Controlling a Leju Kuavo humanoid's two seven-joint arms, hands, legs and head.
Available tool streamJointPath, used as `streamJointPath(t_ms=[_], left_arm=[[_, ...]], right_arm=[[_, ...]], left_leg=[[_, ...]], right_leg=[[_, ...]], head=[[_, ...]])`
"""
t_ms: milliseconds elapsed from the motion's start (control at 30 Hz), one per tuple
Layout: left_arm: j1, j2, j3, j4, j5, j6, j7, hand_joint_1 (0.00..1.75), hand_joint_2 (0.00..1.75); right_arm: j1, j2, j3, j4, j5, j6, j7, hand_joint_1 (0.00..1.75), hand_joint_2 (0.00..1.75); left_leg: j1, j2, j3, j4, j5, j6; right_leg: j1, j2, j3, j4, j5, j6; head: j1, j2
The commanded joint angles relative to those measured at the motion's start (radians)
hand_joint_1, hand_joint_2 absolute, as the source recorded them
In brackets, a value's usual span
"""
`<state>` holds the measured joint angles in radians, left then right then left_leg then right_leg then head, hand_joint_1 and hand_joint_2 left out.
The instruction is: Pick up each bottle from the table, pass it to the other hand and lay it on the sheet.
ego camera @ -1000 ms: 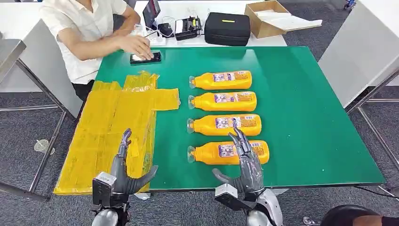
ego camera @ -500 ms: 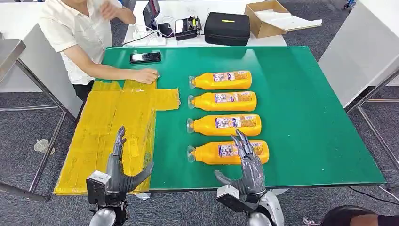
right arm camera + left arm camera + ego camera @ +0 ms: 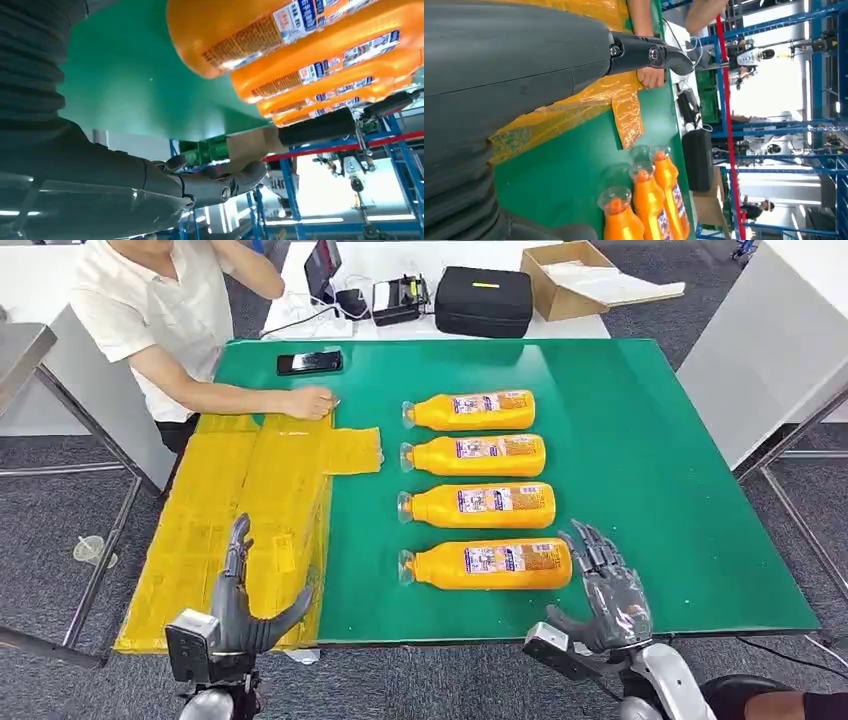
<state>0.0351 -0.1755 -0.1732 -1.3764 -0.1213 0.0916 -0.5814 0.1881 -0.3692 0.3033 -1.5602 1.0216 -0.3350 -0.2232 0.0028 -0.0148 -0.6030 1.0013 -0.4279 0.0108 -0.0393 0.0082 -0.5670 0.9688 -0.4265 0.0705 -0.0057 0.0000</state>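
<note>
We see our right hand (image 3: 607, 590), spread and empty, has slid off the nearest bottle (image 3: 487, 565) to its base end, so no grasp yet, while our left hand (image 3: 243, 608) waits, empty and spread, by the sheet (image 3: 215, 510).

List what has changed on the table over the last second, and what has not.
The right hand slid off the nearest bottle toward the robot's right and now hovers open past the bottle's base. The left hand drifted slightly left over the yellow sheet. The person's hand left the phone and rests on the sheet. All four bottles stayed put.
</note>
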Motion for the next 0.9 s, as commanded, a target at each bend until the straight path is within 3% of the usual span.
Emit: streamJointPath(t_ms=[33,333,567,900], left_arm=[[-0.011,-0.006,0.019,0.016,0.000,-0.001,0.002,0.00,1.75],[-0.028,-0.014,0.011,0.041,-0.002,-0.009,0.003,0.00,1.75],[-0.046,-0.014,-0.006,0.062,0.000,-0.024,0.003,0.00,1.75],[-0.046,-0.004,-0.043,0.047,0.033,-0.058,-0.001,0.00,1.75]], right_arm=[[0.001,-0.019,-0.008,-0.015,0.002,0.014,0.004,0.00,1.75],[-0.037,-0.095,0.008,-0.047,0.032,0.105,0.009,0.00,1.75],[-0.172,-0.027,0.054,0.094,0.021,0.149,-0.059,0.00,1.75],[-0.195,0.017,0.042,0.190,-0.059,0.170,-0.070,0.00,1.75]], left_leg=[[0.001,0.001,0.003,0.001,-0.002,0.000],[0.001,0.002,0.003,0.002,-0.002,0.000],[0.002,0.004,0.003,0.000,-0.001,0.000],[0.002,0.001,0.004,-0.001,0.000,0.000]], right_leg=[[0.002,-0.001,0.004,-0.001,-0.001,-0.004],[0.002,-0.001,0.004,0.000,-0.002,-0.005],[0.002,0.002,0.004,-0.002,0.001,-0.004],[0.002,0.000,0.005,-0.002,0.000,-0.004]], head=[[0.000,0.000],[0.000,0.000],[0.000,0.000],[0.000,0.000]])
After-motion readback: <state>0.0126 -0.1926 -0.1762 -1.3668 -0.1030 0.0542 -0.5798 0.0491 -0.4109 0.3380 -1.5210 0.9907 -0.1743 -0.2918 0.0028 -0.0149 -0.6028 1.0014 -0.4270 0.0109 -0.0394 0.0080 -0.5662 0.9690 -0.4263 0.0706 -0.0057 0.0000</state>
